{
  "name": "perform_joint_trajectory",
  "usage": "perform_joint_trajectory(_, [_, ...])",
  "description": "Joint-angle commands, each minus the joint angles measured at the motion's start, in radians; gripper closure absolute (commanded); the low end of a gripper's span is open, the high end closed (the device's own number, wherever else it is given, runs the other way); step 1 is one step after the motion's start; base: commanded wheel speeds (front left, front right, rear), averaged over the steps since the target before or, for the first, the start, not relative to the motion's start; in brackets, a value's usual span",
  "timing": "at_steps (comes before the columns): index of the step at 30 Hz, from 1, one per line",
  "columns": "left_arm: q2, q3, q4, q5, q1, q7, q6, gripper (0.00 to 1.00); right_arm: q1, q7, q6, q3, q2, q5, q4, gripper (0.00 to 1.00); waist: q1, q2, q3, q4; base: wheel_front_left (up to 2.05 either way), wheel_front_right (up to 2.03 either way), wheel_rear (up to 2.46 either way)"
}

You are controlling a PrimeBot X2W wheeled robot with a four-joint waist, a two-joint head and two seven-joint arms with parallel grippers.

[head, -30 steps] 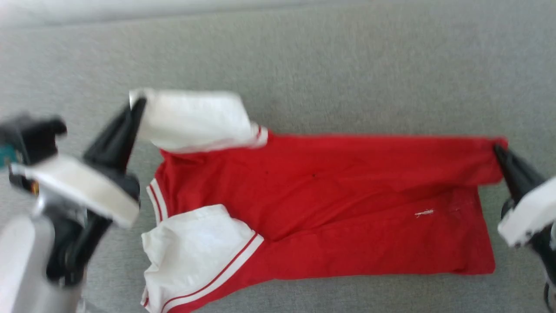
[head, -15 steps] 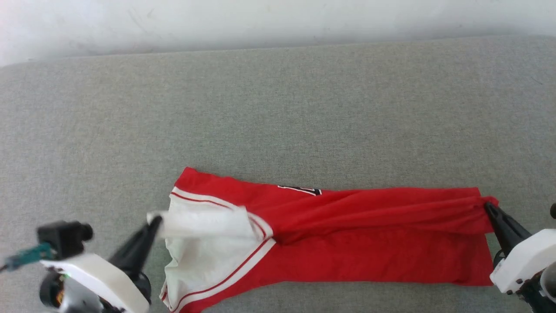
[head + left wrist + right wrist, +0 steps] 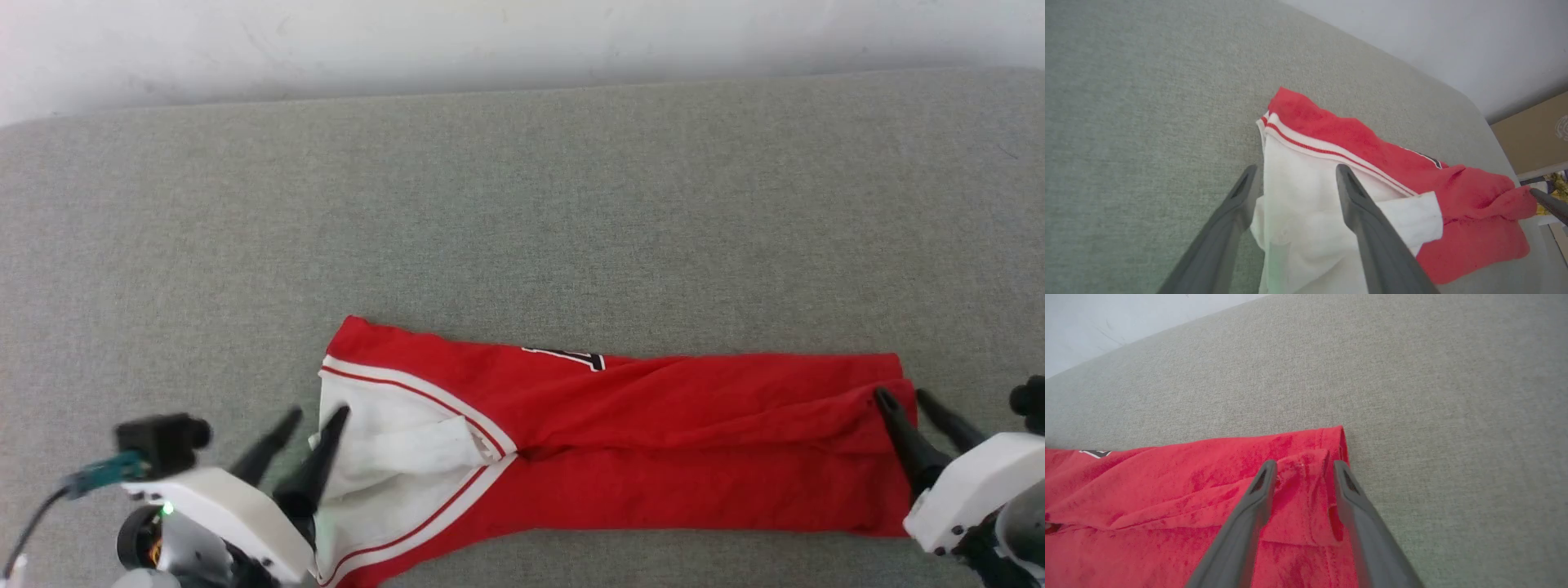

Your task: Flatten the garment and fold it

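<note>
The garment (image 3: pixel 653 441) lies as a long folded red band on the grey surface, white striped sleeves at its left end and a sliver of black numeral on its far edge. My left gripper (image 3: pixel 317 416) stands open over the white sleeve (image 3: pixel 1306 212), holding nothing, with one finger past the cloth's edge. At the garment's right end, my right gripper (image 3: pixel 904 397) is open over the red hem corner (image 3: pixel 1306 473), and the cloth lies loose between its fingers (image 3: pixel 1249 514).
The grey padded surface (image 3: pixel 522 204) stretches wide beyond the garment, ending at a pale wall (image 3: pixel 490 33). In the left wrist view a cardboard box (image 3: pixel 1531 130) stands past the surface's far corner.
Both grippers have opened and let go of the garment: the left released the white sleeve, which dropped onto the fold, and the right released the hem corner. Earlier, the garment was folded over toward me.
</note>
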Motion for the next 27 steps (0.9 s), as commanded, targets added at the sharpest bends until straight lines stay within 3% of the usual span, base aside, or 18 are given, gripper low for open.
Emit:
perform_joint_trajectory(1, [-0.012, 0.013, -0.007, -0.011, -0.013, -0.018, -0.005, 0.0, -0.012, -0.005, -0.001, -0.005, 0.0, 0.003, -0.008, 0.0, 0.0, -0.0001, 0.001, 0.0, 0.0, 0.0, 0.0])
perform_joint_trajectory(5, [-0.046, 0.108, -0.038, 0.005, -0.016, -0.179, 0.021, 0.0, 0.006, 0.002, -0.001, -0.042, 0.005, 0.004, -0.06, 0.0, 0.0, -0.0001, 0.005, -0.003, 0.0, 0.0, 0.0])
perform_joint_trajectory(11, [-0.063, 0.171, -0.066, 0.193, -0.002, -0.402, 0.106, 0.0, 0.027, 0.026, -0.001, -0.093, 0.048, -0.03, -0.071, 0.0, 0.0, -0.0001, 0.017, -0.002, 0.0, 0.0, 0.0])
perform_joint_trajectory(17, [-0.092, 0.16, -0.083, 0.36, 0.021, -0.432, 0.157, 0.0, 0.029, 0.071, -0.001, -0.112, 0.095, -0.04, -0.004, 0.0, 0.0, -0.0001, 0.026, 0.021, 0.0, 0.0, 0.0])
perform_joint_trajectory(25, [-0.125, 0.153, -0.082, 0.401, 0.045, -0.435, 0.158, 0.0, 0.011, 0.123, -0.001, -0.148, 0.121, -0.074, 0.105, 0.0, 0.0, -0.0001, 0.027, 0.05, 0.0, 0.0, 0.0])
perform_joint_trajectory(26, [-0.125, 0.154, -0.083, 0.402, 0.045, -0.435, 0.157, 0.0, 0.011, 0.142, -0.001, -0.145, 0.123, -0.075, 0.111, 0.22, 0.0, -0.0001, 0.028, 0.051, 0.0, 0.0, 0.0])
perform_joint_trajectory(27, [-0.125, 0.155, -0.085, 0.402, 0.045, -0.435, 0.157, 0.0, 0.008, 0.15, -0.001, -0.145, 0.124, -0.074, 0.109, 1.0, 0.0, -0.0001, 0.03, 0.051, 0.0, 0.0, 0.0])
